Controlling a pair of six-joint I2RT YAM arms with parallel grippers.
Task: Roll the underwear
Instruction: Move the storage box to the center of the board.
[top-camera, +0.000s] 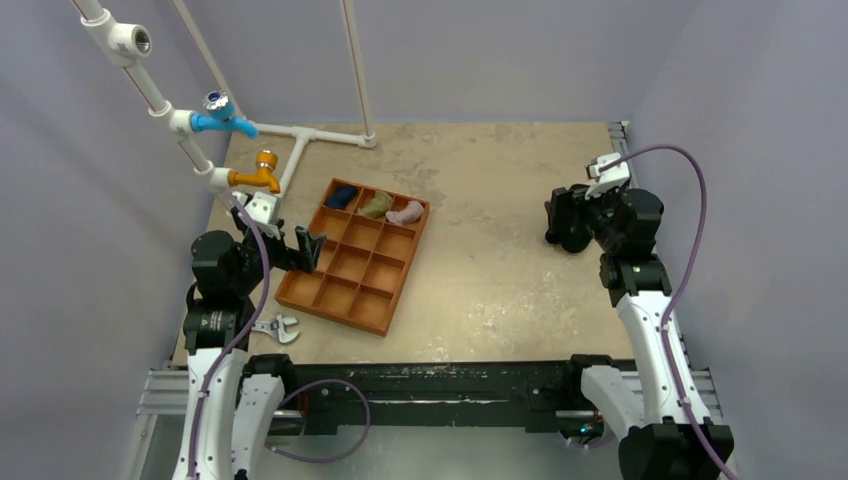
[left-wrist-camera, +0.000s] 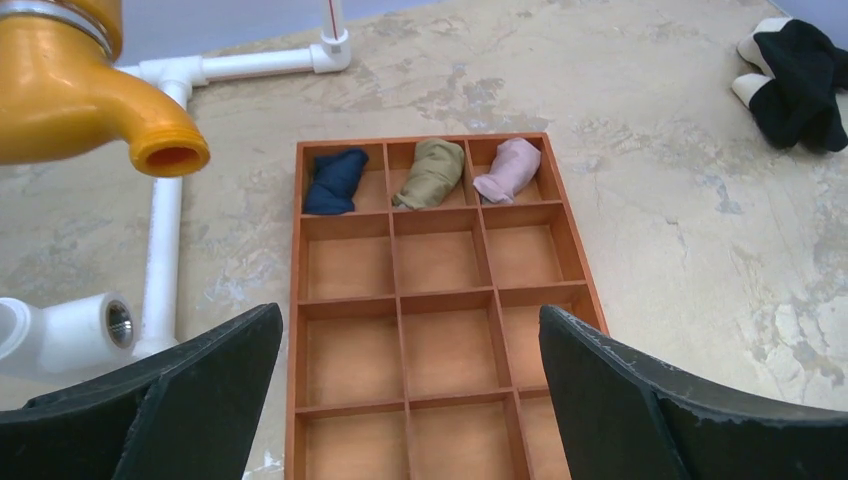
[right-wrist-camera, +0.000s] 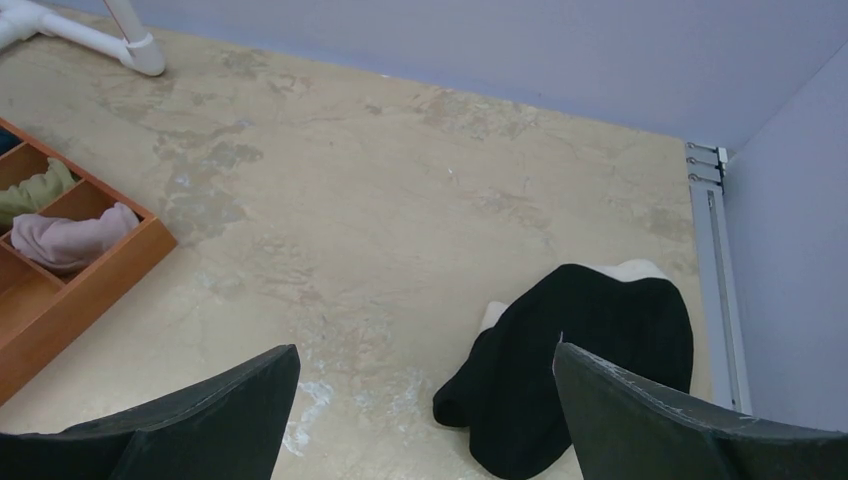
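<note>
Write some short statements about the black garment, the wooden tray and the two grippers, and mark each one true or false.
1. The small black fabric underwear lies on the beige table, outside the orange-brown compartment tray. True.
2. The right gripper is shut on the underwear. False: its jaws stand open and hold nothing.
3. The dark blue bundle, olive-green bundle and pink bundle of rolled cloth sit in the tray's far row. True.
4. The left gripper holds the pink bundle. False: it is open and empty.
5. Every tray compartment holds cloth. False: the others in view are empty.
</note>
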